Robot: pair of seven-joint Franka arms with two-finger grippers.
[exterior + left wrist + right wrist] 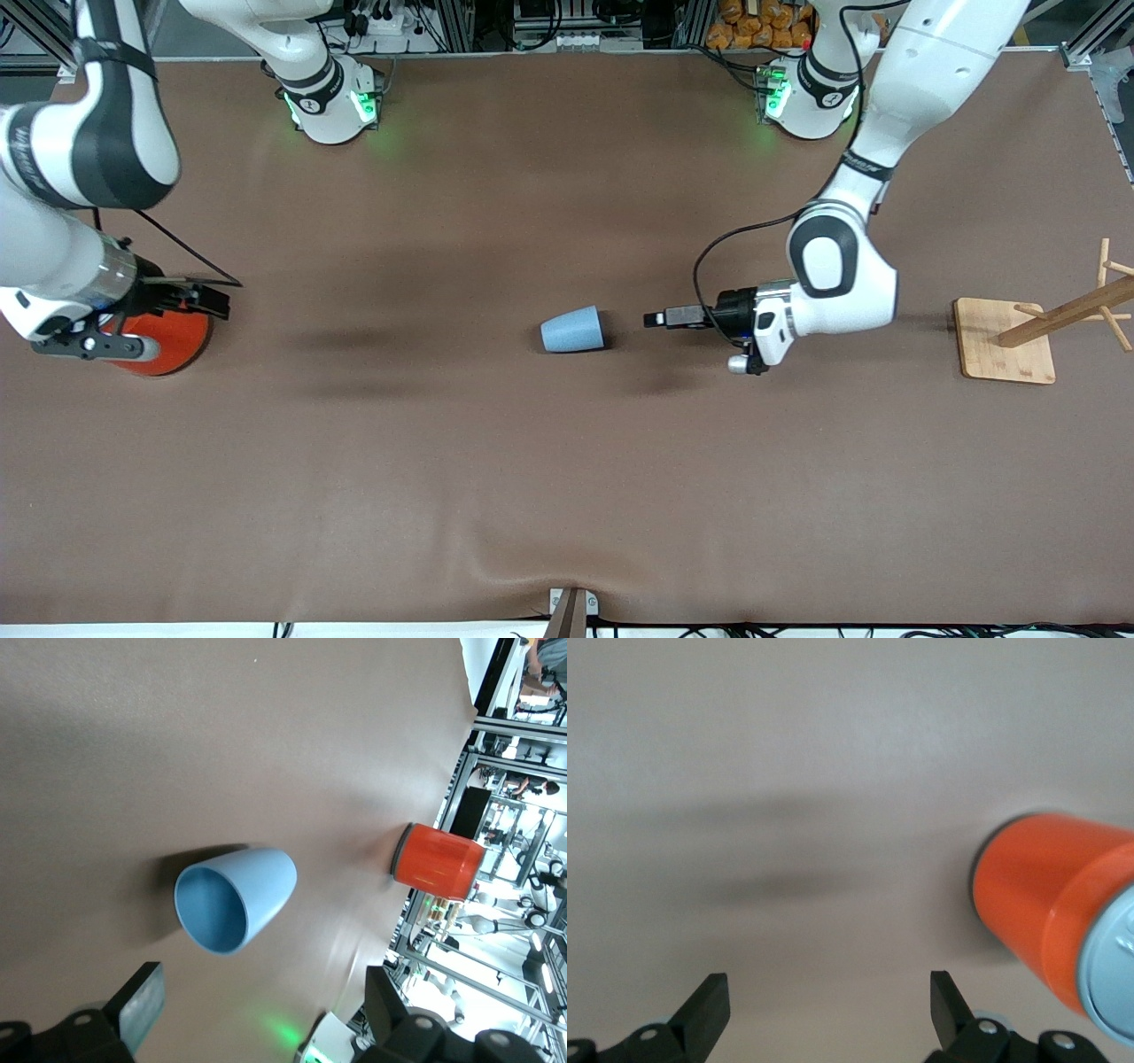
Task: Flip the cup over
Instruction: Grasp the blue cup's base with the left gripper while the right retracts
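The light-blue cup [573, 329] lies on its side in the middle of the brown table [496, 461], its mouth turned toward the left arm's end. My left gripper [660, 317] is well above the table, tilted down toward the cup's mouth, a short gap away, open and empty. In the left wrist view the cup [235, 911] shows its darker-blue inside ahead of my open left gripper [263, 1001]. My right gripper [213, 299] hangs open and empty at the right arm's end, beside the orange can [164, 341]. In the right wrist view my right gripper [826, 999] has only bare table between its fingers.
The orange can with its grey lid [1045, 895] stands at the right arm's end and also shows in the left wrist view [436, 862]. A wooden mug rack [1054, 315] on a square base [997, 359] stands at the left arm's end.
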